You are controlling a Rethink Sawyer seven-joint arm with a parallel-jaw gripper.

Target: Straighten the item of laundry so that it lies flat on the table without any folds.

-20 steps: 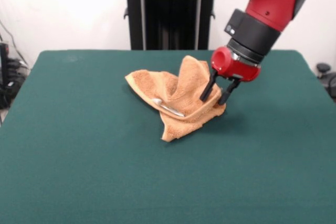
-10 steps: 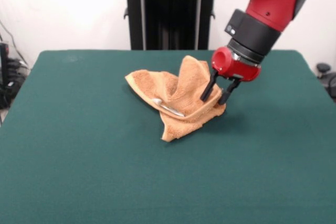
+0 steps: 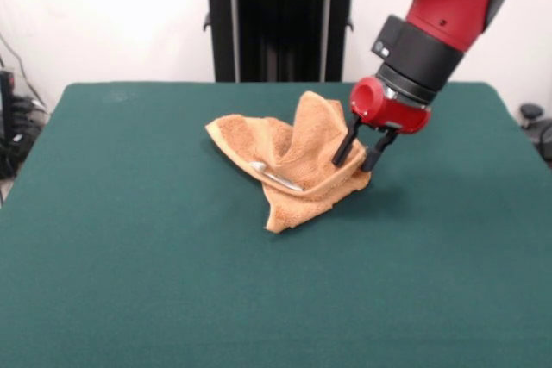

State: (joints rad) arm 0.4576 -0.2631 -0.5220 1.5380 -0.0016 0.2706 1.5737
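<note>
We see the arm (image 3: 435,15) coming down from the upper right, its red wrist tilted so the gripper (image 3: 357,159) points down and to the left. The two black fingers (image 3: 346,146) stand slightly apart, open, with nothing held between them.

The table (image 3: 129,256) is covered in dark green cloth and fills most of the view; behind it we see a white wall (image 3: 103,15) and a black pedestal (image 3: 278,32).

The towel (image 3: 293,165) lies crumpled near the table's middle, one fold standing up in a peak, a silver spoon (image 3: 274,176) showing on its near side. The gripper's tips sit at the towel's right edge, just beside the raised fold; we cannot tell whether they touch it.
</note>
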